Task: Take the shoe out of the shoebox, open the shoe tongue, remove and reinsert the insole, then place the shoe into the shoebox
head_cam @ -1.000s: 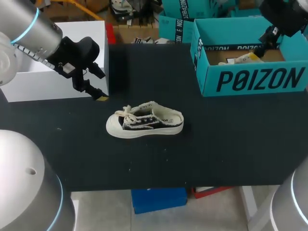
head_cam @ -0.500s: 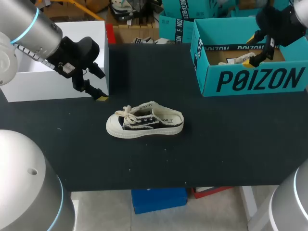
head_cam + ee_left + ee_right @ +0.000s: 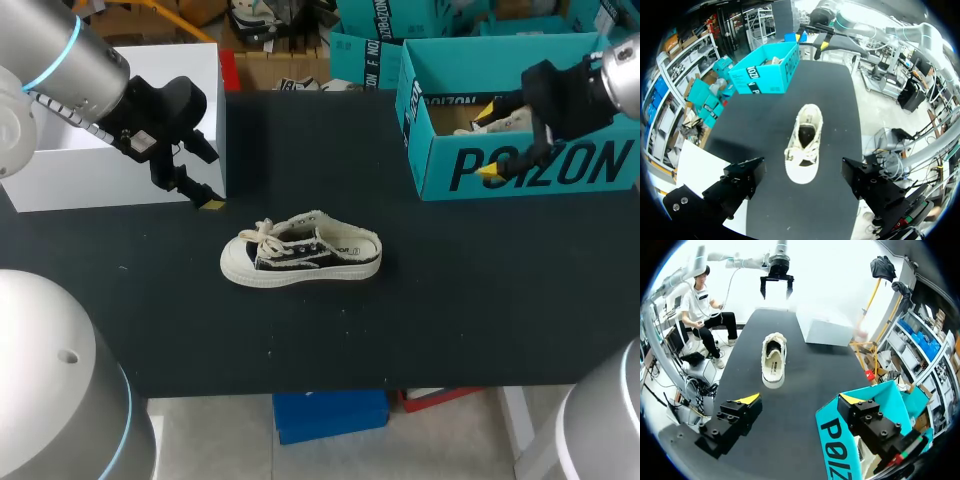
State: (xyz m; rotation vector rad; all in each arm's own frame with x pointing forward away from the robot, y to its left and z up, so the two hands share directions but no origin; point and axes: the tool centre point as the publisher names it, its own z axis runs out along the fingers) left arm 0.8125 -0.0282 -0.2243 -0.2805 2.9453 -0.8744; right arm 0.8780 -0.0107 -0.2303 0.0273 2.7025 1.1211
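One shoe [image 3: 300,250] is lying on the black table [image 3: 450,300], outside the one teal shoebox [image 3: 520,165]. The left gripper [image 3: 205,178] is hovering beside one white box [image 3: 110,170] and the right gripper [image 3: 497,138] at the shoebox's front, both with fingers spread apart.

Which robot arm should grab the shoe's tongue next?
Probably left. The left tool, open, sits close to the shoe, laces end nearest. The right tool hangs over the shoebox wall, farther off.

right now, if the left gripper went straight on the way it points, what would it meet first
The left gripper would most likely meet the shoe: it lies dead ahead, toe nearest, nothing in between, though depth is unclear.
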